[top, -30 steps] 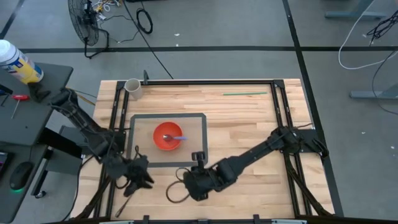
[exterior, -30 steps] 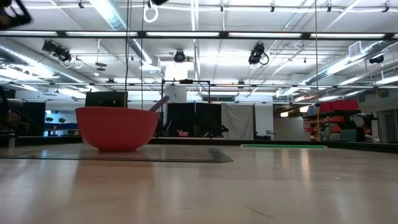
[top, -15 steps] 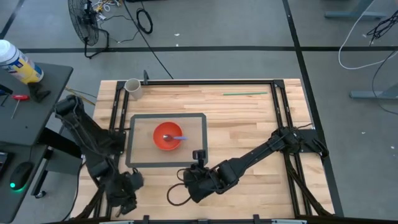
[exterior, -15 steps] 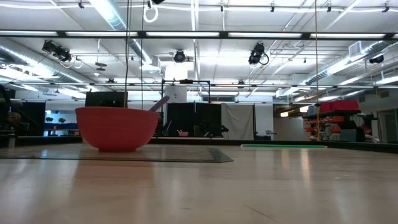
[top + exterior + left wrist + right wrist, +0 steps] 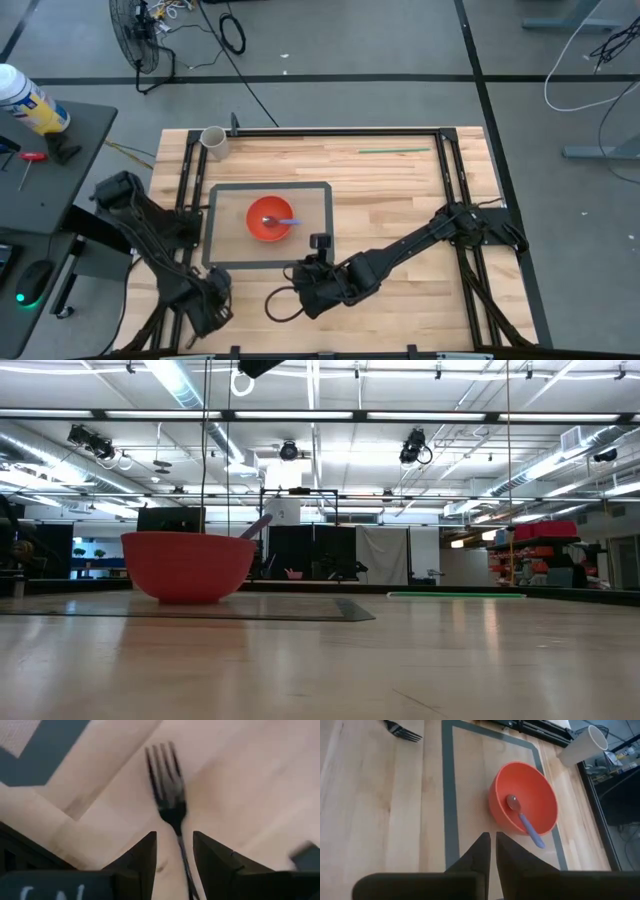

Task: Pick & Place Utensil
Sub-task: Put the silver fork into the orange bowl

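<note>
The left claw (image 5: 174,862) hangs low over the light wooden tabletop (image 5: 400,190) at its near-left corner, about 7 o'clock from the round orange plastic bowl (image 5: 270,218). Its two dark fingers (image 5: 142,857) are released, with a clear gap between them. In this gap lies the thin handle of a black plastic fork (image 5: 167,785), flat on the wood, with the tines pointing away from the claw toward the corner of the grey-bordered rectangular placemat (image 5: 215,258). The fingers stand on both sides of the handle, but I cannot tell if they touch it. In the high view the fork is mostly hidden under the left arm.

The right claw (image 5: 492,851) is above the near edge of the placemat, about 5 o'clock from the bowl. Its fingers (image 5: 475,857) are clenched together, only a thin slit is between them, and they grasp nothing. The right wrist view looks past them to the bowl, which sits in the middle of the placemat. In the bowl rests a spoon with a silver head and a light purple handle (image 5: 525,822); the handle leans over the rim. The tines of the fork show on the bare wood beside the placemat, well apart from the bowl.

A white cylindrical cup (image 5: 213,140) stands at the far-left corner of the tabletop, about 11 o'clock from the bowl. A thin green stick (image 5: 393,151) lies near the far edge, about 2 o'clock from the bowl.
</note>
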